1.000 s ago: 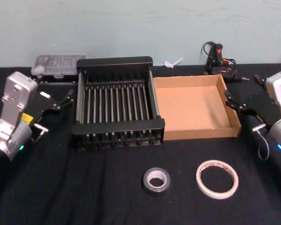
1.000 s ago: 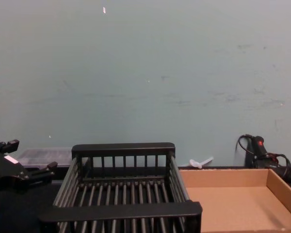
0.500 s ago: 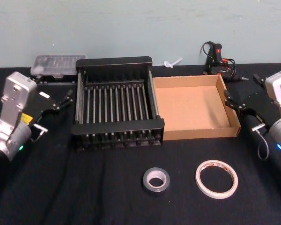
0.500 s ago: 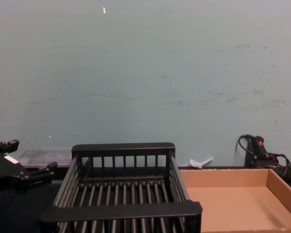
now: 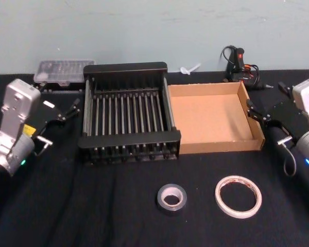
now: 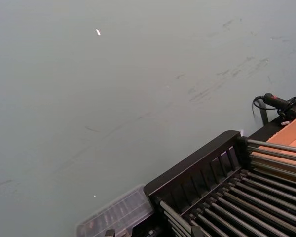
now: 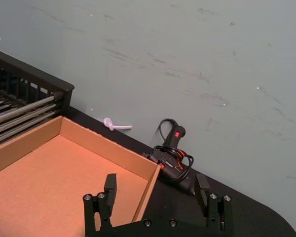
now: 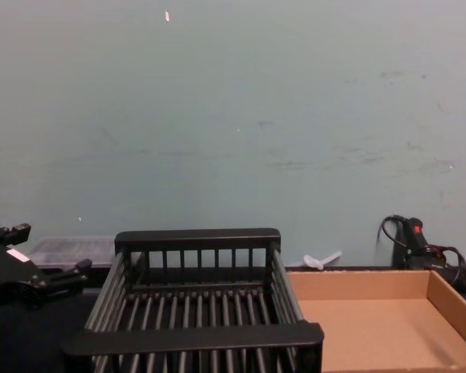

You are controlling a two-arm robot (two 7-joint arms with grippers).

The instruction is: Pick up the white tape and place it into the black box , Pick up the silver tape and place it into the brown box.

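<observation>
The white tape [image 5: 238, 196], a thin wide ring, lies flat on the black cloth at the front right. Just left of it lies the silver tape [image 5: 171, 198], a small thick grey roll. Behind them stand the black box [image 5: 127, 139], a slatted crate, and to its right the brown box [image 5: 222, 145], a shallow cardboard tray; nothing lies in either. My left gripper [image 5: 59, 100] hovers open to the left of the crate, and it also shows in the chest view [image 8: 45, 250]. My right gripper [image 5: 266, 96] is open at the tray's right wall, its fingers [image 7: 110, 185] holding nothing.
A clear plastic case [image 5: 62, 69] sits behind the crate at the back left. A glue gun with cables [image 5: 239, 64] and a small white piece [image 5: 190, 68] lie by the wall behind the tray. Bare black cloth surrounds the two tapes.
My right gripper is still beside the tray. The tapes, the boxes and my left gripper are where they were.
</observation>
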